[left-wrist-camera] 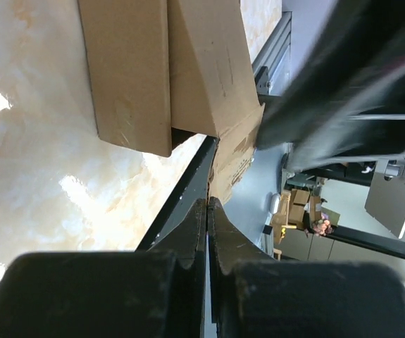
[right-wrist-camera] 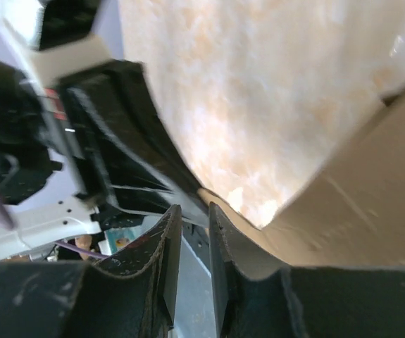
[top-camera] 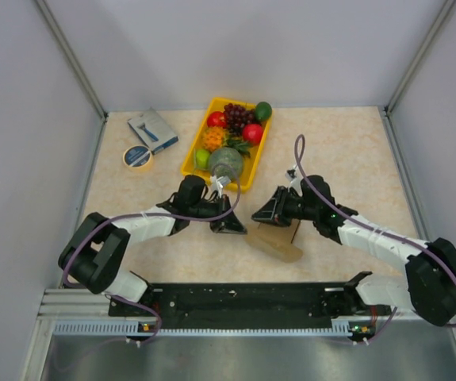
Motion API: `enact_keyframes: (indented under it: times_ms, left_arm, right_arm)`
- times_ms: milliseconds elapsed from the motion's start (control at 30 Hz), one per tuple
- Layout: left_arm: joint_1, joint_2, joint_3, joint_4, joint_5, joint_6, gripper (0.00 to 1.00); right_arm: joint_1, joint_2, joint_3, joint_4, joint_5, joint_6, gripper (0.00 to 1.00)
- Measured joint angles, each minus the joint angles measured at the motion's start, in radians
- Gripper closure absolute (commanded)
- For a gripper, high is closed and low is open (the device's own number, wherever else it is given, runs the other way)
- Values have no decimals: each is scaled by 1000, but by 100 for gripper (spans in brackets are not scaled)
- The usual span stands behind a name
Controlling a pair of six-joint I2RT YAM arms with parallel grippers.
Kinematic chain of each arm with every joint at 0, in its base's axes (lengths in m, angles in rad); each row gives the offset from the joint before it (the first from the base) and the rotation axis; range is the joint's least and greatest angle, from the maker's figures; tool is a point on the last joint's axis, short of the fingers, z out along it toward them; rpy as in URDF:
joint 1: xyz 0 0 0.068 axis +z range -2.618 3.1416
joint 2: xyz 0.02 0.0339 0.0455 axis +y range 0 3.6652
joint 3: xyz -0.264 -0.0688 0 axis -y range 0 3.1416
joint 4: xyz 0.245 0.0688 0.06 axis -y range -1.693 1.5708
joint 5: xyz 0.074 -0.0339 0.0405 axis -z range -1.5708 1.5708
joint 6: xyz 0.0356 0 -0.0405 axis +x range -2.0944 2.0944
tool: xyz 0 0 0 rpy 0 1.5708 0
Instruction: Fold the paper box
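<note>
Two grippers meet low over the near middle of the table point(top-camera: 346, 151), tips pointing toward each other. Left gripper point(left-wrist-camera: 208, 204): fingers pressed flat together, no cardboard seen between them. The corner of a brown flap ends right at the tips; contact not resolvable. Right gripper point(right-wrist-camera: 195, 211): fingers narrowly apart, the slit between them bare. A cardboard edge runs just outside one fingertip; whether it touches, cannot tell. Paper box point(top-camera: 275, 244): brown corrugated piece lying on the table just on the base side of the two grippers, between the arms, nearer the right one. The left wrist view shows it as two overlapped panels, one raised with a dark gap beneath its edge. Beyond the grippers, toward the far wall: yellow tray point(top-camera: 188, 159) filled with fruit, its near end close to the left wrist. Further left, well apart from the box: tape roll point(top-camera: 138, 156) and blue-grey packet point(top-camera: 152, 130), just beside each other.
</note>
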Motion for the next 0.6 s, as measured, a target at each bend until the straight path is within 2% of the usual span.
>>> enact_keyframes:
  times_ms: [200, 433, 600]
  left_arm:
    - [-5, -11, -21, -5, -35, -6, 100]
    - [-26, -18, -45, -5, -85, -5, 100]
    - [-43, -18, -59, 8, -108, -5, 100]
  right_arm:
    - [3, 24, -190, 142, -11, 77, 78]
    - [10, 32, -193, 214, -18, 61, 76]
    - [3, -75, -192, 181, -23, 22, 72]
